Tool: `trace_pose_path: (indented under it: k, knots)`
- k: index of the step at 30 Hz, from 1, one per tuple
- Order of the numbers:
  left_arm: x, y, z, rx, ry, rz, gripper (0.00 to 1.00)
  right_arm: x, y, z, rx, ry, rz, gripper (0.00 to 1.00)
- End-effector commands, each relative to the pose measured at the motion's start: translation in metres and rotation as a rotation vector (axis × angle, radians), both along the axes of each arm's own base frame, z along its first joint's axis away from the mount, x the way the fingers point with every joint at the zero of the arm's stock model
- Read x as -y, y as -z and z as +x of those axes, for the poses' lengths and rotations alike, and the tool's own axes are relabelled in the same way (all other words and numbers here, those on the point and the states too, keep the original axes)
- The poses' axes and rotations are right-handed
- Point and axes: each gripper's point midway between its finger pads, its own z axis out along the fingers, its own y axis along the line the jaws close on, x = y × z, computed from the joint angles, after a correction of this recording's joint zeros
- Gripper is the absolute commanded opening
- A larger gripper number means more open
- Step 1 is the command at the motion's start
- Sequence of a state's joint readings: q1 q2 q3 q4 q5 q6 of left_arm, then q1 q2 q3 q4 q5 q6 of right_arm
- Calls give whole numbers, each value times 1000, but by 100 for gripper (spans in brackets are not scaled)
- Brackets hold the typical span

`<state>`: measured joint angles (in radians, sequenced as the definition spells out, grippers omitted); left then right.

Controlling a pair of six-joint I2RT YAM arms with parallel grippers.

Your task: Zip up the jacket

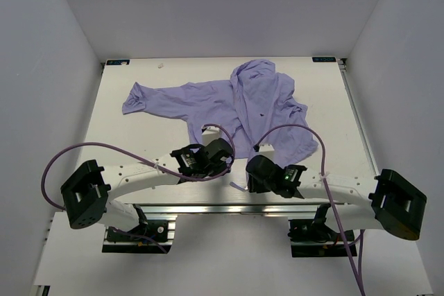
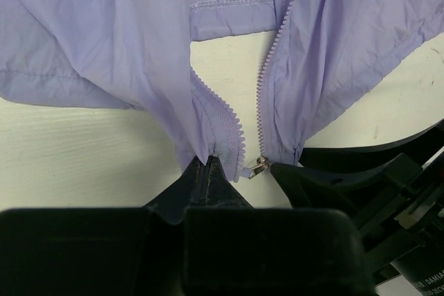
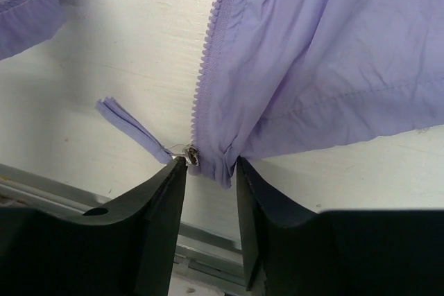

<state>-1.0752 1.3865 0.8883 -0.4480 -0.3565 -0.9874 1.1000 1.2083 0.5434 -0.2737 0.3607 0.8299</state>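
Jacket (image 1: 208, 98) plain lavender; zipper slider (image 3: 192, 154) silver; table (image 1: 333, 102) white; arm cables (image 1: 104, 144) purple.

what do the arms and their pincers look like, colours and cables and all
Both the left arm and right arm have white links with blocky black joint housings. A purple cable loops along each. The left pincer and right pincer are matte black, with fingers tapering to blunt tips. A small green spot shows on the right wrist.

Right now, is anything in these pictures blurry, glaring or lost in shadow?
Top external: soft, even light, the jacket sharp, faint shadows only. Left wrist: zipper teeth crisp; the left gripper a dark, soft-edged mass. Right wrist: jacket sharp, right gripper underexposed.
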Motion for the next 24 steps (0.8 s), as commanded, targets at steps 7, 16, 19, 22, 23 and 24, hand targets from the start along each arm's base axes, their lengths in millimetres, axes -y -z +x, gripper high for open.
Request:
trace_pose_path:
  k: [7,16,19,22,23,24]
  knots:
    - [-4,-4,-1,14,0,-3,0,-1,3,2,-5,-5,-61,38]
    - [-8,-6,2,24,-14,12,0,0,18,-1,-17,2,-187,37]
    - [-10,-6,1,23,-20,13,0,-2,21,-3,-24,-6,-208,37]
    - [-10,-6,2,24,-24,13,0,-1,27,-4,-43,10,-246,37]
    - [-12,-6,1,24,-26,18,0,4,30,-6,-54,17,-282,36]
    - [-13,-5,1,23,-28,21,0,7,37,-8,-65,21,-323,35]
